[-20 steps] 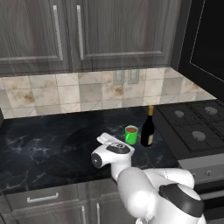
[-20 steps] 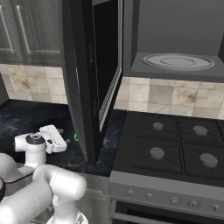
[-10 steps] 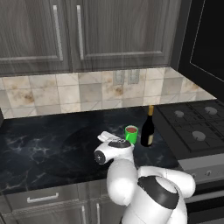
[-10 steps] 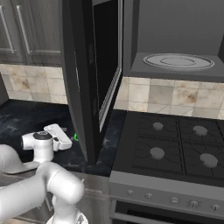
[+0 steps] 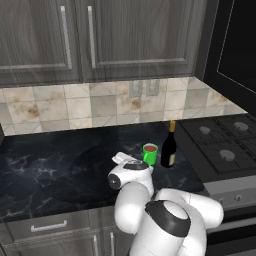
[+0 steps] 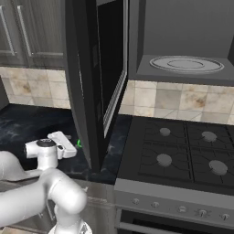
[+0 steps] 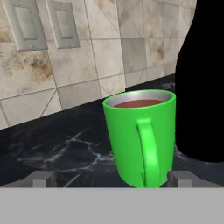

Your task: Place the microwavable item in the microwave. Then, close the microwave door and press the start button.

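Approach to the mug (image 7: 141,135), upright on the counter (image 5: 55,165) just beside the bottle (image 5: 169,146). Gripper (image 7: 113,178) level in front of it, jaws spread wide and empty (handle facing the hand). Door (image 6: 101,82) swung open for loading.

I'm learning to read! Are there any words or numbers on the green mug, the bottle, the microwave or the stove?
No text can be read anywhere.
Green mug: plain, no writing.
Wine bottle: dark, no label legible.
Microwave door: no lettering visible.
Stove knobs: too small to tell any markings.
Wall outlets: blank.
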